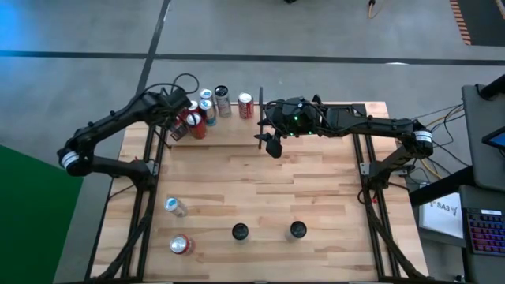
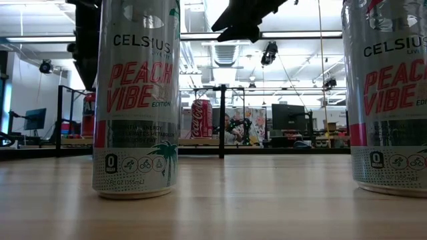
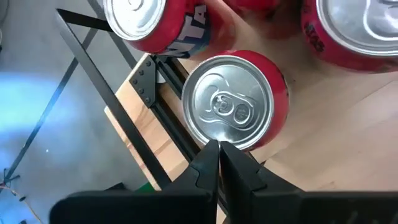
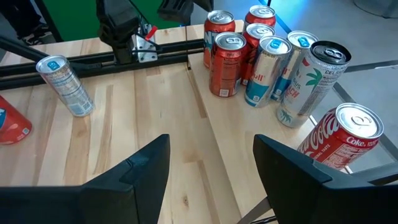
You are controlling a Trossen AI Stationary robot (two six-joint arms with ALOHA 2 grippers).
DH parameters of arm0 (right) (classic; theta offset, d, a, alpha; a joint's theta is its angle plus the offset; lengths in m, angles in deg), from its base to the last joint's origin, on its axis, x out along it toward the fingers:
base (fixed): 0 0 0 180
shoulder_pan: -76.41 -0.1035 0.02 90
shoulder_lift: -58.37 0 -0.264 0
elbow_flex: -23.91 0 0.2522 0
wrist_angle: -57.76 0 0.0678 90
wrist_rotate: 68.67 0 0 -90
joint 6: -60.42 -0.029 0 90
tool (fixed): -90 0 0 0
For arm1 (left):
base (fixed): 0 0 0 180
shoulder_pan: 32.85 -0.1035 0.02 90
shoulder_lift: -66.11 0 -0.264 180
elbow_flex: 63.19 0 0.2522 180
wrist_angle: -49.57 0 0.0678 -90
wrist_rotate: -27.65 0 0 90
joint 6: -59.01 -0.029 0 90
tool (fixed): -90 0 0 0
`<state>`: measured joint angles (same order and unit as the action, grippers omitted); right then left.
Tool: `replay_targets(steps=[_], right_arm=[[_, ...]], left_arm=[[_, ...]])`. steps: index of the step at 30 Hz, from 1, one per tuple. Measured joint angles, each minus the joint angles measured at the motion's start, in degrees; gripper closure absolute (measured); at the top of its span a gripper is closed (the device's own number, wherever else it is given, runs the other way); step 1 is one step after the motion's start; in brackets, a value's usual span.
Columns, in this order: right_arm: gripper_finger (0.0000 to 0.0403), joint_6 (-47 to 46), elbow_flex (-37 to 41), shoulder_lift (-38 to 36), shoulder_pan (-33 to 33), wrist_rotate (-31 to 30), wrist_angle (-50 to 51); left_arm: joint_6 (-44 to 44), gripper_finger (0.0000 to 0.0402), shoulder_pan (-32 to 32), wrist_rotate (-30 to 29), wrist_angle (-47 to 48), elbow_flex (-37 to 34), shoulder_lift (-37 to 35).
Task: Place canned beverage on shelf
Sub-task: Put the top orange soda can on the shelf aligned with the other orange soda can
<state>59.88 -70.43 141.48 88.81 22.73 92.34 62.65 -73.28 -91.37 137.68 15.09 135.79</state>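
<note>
Two Celsius cans [image 2: 137,100], plank table [image 2: 220,200], office room behind

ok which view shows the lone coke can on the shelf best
The right wrist view: the Coca-Cola can stands close, label and top clear, apart from the cluster of cans. The high view shows it small from above; the low view shows it far off; the left wrist view doesn't clearly show it.
</note>
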Motion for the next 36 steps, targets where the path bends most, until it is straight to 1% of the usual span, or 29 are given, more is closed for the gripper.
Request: replay_targets(steps=[2,4,6,9,11,17,25,30,36], right_arm=[[0.0184,0.0,0.0,0.0,0.0,0.0,0.0],[0.0184,0.0,0.0,0.0,0.0,0.0,0.0],[0.0184,0.1,0.0,0.1,0.0,0.0,0.0],[0.0184,0.1,0.0,0.3,0.0,0.0,0.0],[0.0184,0.4,0.0,0.4,0.0,0.0,0.0],[0.0184,1.2,0.0,0.4,0.0,0.0,0.0],[0.0184,1.2,0.0,0.4,0.0,0.0,0.0],[0.0184,1.2,0.0,0.4,0.0,0.0,0.0],[0.0184,1.1,0.0,0.4,0.0,0.0,0.0]], left_arm=[[-0.1,0.0402,0.3,0.5,0.2,0.2,-0.7],[-1.0,0.0402,0.5,2.7,0.3,0.2,-1.5],[-2.0,0.0402,0.6,7.2,0.4,0.2,-2.4],[-4.0,0.0402,0.6,15.5,0.4,0.2,-3.7],[-4.9,0.0402,0.6,18.1,0.3,0.1,-4.1],[-4.7,0.0402,0.6,14.7,-1.3,-1.6,-2.5],[-4.4,0.0402,0.6,5.8,-3.1,-2.5,-0.1],[-4.6,0.0402,0.6,3.9,-5.0,-2.5,0.3],[-4.7,0.0402,0.6,2.0,-5.1,-2.5,0.7]])
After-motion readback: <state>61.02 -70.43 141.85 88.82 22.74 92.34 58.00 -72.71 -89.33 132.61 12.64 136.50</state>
